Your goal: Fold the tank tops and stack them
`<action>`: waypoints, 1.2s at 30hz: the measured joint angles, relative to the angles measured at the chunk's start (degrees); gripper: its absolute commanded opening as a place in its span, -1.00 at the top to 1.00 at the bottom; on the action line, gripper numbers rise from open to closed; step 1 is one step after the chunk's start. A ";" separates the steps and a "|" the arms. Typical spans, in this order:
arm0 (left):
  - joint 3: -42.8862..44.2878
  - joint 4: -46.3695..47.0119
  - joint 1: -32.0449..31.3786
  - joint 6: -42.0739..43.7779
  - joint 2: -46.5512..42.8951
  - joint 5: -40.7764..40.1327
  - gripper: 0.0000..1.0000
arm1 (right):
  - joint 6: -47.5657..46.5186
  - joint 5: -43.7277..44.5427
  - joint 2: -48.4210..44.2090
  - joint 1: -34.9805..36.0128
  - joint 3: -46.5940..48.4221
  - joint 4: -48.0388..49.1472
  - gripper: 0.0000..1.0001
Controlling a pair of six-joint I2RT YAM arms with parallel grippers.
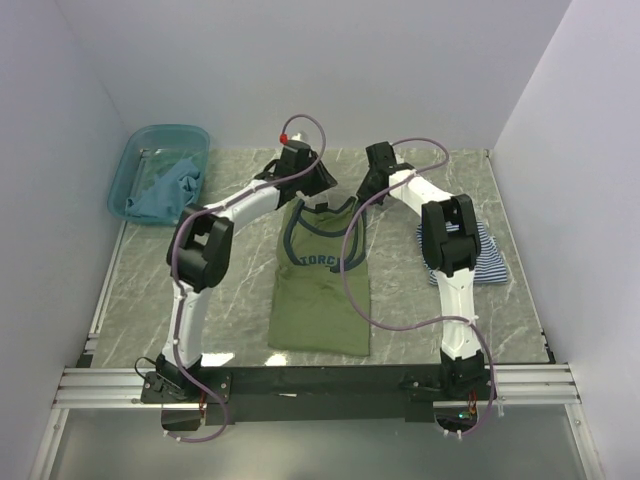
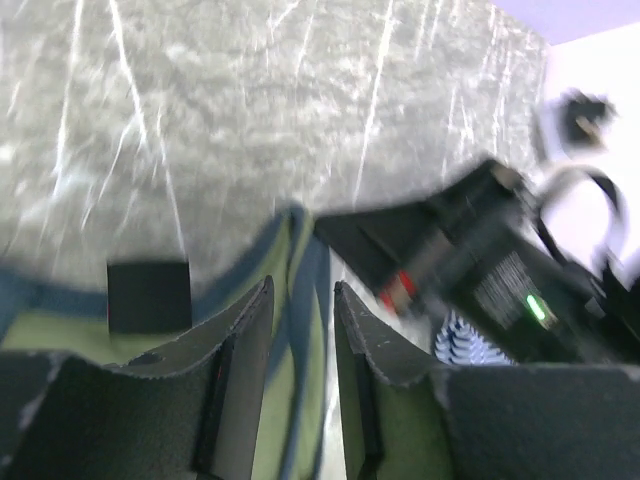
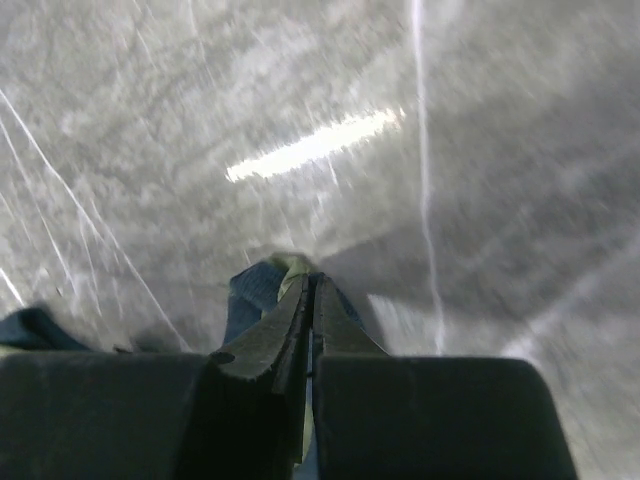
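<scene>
Here, left gripper (image 2: 303, 300): we see jaws apart above a strap of the olive top (image 1: 320, 300).
Right gripper (image 3: 308, 290): clamps the other strap, we think for stretching.

Olive green cloth tank top (image 1: 320, 300): soft, matt. Grey veined marble-look tabletop (image 1: 240, 300): smooth, slightly glossy. Translucent teal plastic basin (image 1: 122, 180): shiny.

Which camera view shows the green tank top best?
The top view: nearly all of the green tank top lies spread out there, lettering visible. The left wrist view shows only a blurred part of it; the right wrist view, only a pinched edge.
</scene>
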 measured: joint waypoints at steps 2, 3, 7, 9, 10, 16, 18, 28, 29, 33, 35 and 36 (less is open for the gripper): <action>-2.64 -0.39 0.00 -0.22 -3.10 -0.46 0.24 | 0.04 -0.39 1.31 0.00 1.44 0.28 0.97; -4.09 -0.59 0.00 -0.39 -4.70 -0.74 0.23 | 0.04 -0.52 1.66 0.00 1.95 0.42 0.92; -14.27 -0.39 0.50 -1.33 -12.96 -1.40 0.09 | -0.28 -1.25 1.95 -0.28 2.75 0.85 0.40; -19.54 -1.27 1.07 -1.38 -17.11 -1.51 0.04 | -0.87 -1.75 1.92 -0.33 2.38 2.03 0.14; -21.92 -1.81 1.33 -1.36 -18.97 -1.70 0.00 | -1.22 -2.03 1.77 -0.35 1.88 2.80 0.09; -34.05 -7.19 2.40 -0.96 -30.62 -3.91 -0.10 | -2.56 -4.87 -3.23 -0.70 -5.20 4.68 -0.11; -37.68 -9.90 2.32 -1.22 -35.36 -4.90 -0.13 | -2.91 -5.05 -6.80 -0.74 -8.46 4.35 -0.18; -55.56 -19.85 -1.01 -5.53 -56.63 -7.34 -0.39 | -4.50 -2.80 -30.47 -0.35 -25.97 4.48 -0.21; -56.87 -20.55 -2.29 -6.40 -57.90 -7.39 -0.38 | -4.44 -2.32 -32.72 -0.11 -28.98 5.18 -0.21; -61.64 -23.08 -7.74 -9.62 -62.23 -7.67 -0.35 | -3.30 -1.09 -43.36 2.84 -43.17 5.22 -0.18; -64.30 -24.35 -9.66 -11.58 -64.59 -7.63 -0.33 | -2.12 -0.98 -49.86 5.62 -51.01 4.44 -0.17; -65.75 -24.83 -10.49 -12.52 -65.94 -7.65 -0.32 | -1.27 -1.09 -53.75 7.04 -55.12 4.44 -0.17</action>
